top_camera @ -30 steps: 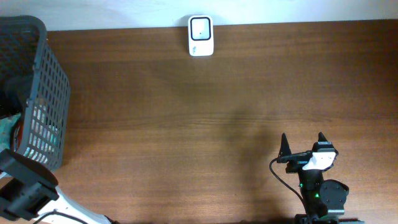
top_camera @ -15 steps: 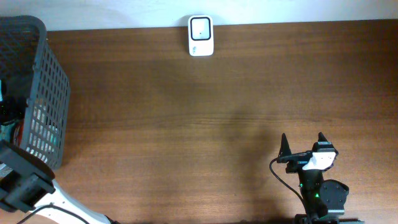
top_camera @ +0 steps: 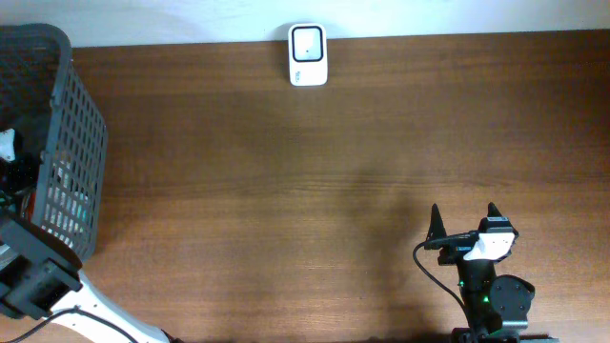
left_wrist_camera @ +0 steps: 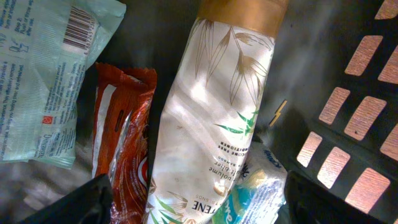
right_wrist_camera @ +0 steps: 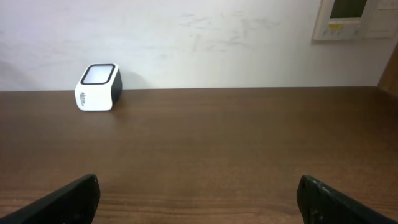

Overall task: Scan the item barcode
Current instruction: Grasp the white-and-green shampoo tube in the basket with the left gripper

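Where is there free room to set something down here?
The tabletop is bare between the basket, the scanner at the far edge and the right gripper. Inside the basket it is crowded with overlapping packets.

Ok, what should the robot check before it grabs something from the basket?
1. Left tool open: ok.
2. White pouch right under it: ok.
3. Pouch's barcode showing: not ok; only the blue packet shows one.
4. Scanner in open view, nothing in front: ok.
5. Right tool open and out of the way: ok.
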Robot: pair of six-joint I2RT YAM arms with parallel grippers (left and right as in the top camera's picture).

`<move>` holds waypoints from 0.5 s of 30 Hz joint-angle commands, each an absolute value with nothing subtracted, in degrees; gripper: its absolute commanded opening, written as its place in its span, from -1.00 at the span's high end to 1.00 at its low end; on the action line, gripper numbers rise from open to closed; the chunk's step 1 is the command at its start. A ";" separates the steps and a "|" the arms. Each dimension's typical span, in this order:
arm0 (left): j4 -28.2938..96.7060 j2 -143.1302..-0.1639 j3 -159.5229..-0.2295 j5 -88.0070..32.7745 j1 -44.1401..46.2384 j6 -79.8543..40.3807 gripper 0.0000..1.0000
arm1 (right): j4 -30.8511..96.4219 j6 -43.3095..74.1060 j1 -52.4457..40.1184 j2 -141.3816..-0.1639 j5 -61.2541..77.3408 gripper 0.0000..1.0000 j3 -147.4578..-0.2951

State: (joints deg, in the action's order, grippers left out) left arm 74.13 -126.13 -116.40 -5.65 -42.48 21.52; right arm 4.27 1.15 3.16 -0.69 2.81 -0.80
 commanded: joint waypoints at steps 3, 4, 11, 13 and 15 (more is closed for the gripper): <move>72.82 -126.65 -116.27 -4.08 -42.33 17.17 -0.57 | 4.45 1.32 2.63 -0.21 2.50 -0.97 -0.32; 72.64 -126.65 -116.27 -4.14 -42.33 16.47 -0.56 | 4.45 1.32 2.63 -0.21 2.50 -0.98 -0.32; 71.88 -126.65 -114.89 -4.29 -42.33 15.92 -0.54 | 4.45 1.34 2.63 -0.21 2.50 -0.97 -0.32; 70.32 -126.65 -112.29 -4.27 -42.33 15.92 -0.54 | 4.45 1.32 2.63 -0.21 2.50 -0.98 -0.32; 68.86 -126.65 -110.21 -4.27 -42.33 15.92 -0.55 | 4.45 1.34 2.63 -0.21 2.52 -0.97 -0.32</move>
